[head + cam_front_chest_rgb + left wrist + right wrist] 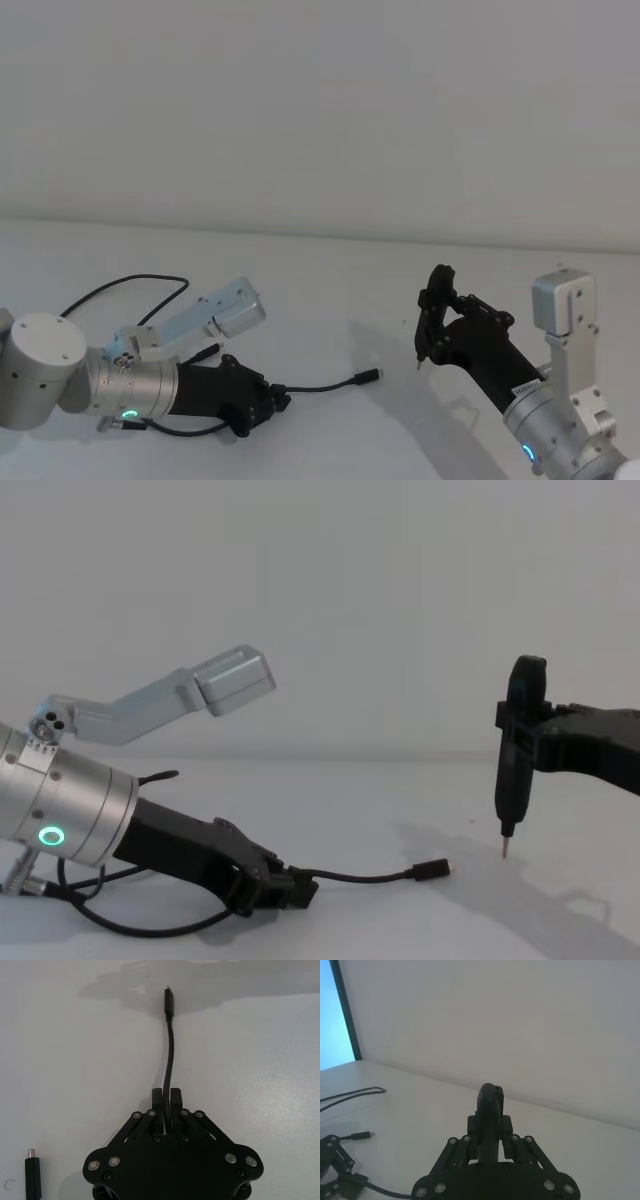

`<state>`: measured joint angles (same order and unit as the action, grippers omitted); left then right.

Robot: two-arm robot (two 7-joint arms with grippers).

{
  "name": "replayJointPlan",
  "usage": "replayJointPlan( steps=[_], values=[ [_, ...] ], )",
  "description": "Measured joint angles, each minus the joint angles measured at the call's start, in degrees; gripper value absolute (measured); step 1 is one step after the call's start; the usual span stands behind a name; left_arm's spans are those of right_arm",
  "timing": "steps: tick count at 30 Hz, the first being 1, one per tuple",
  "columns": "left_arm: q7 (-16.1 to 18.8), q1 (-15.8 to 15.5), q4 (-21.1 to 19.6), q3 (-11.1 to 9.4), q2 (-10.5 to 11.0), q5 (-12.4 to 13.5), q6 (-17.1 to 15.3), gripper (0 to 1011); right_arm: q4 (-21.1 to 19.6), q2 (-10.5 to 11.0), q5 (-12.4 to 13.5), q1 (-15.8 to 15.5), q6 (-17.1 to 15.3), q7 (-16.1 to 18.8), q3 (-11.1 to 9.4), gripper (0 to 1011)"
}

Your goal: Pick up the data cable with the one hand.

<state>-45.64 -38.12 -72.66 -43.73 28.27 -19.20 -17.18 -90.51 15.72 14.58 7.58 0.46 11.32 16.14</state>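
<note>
Black data cable [320,387] [172,1045] [350,877], look: long, thin, flexible and matte, ending on the right in a small black plug [368,376] [169,1002] [432,869] with a silver metal tip.
Left wrist [135,390] [60,800]: thick silver cylinder with a glowing green ring, low over the white table [320,290] at the near left.
Second plug [205,352] [32,1175]: black with a silver tip, lying on the table just beside the gripper's body, on its far side.
Left gripper [283,401] [167,1097] [300,890]: black and angular, pointing right, close to the tabletop.
Left jaws: pressed together on the cable, which passes straight between the two fingertips.
Cable beyond the jaws: a short curved run to the right, its plug near the middle of the table; whether that plug touches the surface I cannot tell.
Pen-like tool [432,310] [490,1097] [518,750]: black, upright, metal tip pointing down just above the table, well right of the cable's plug.
Right gripper [450,320] [490,1127] [535,742]: at the right, its jaws clamped around the tool's body.
Count: one data cable, two plugs, two grippers, one tool.
</note>
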Motion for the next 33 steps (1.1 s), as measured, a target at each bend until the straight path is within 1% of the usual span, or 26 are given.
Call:
replayJointPlan(
  steps=[7, 20, 33],
  values=[
    [0.0, 0.0, 0.0, 0.0, 0.0, 0.0, 0.0, 62, -0.33, -0.14, 0.49, 0.18, -0.12, 1.41, -0.07, 274],
    [0.0, 0.0, 0.0, 0.0, 0.0, 0.0, 0.0, 64, -0.73, -0.34, 0.67, 0.07, -0.83, 3.2, -0.17, 274],
    [0.0, 0.0, 0.0, 0.0, 0.0, 0.0, 0.0, 64, -0.25, -0.4, 0.38, -0.11, -1.44, 4.37, -0.1, 274]
  ],
)
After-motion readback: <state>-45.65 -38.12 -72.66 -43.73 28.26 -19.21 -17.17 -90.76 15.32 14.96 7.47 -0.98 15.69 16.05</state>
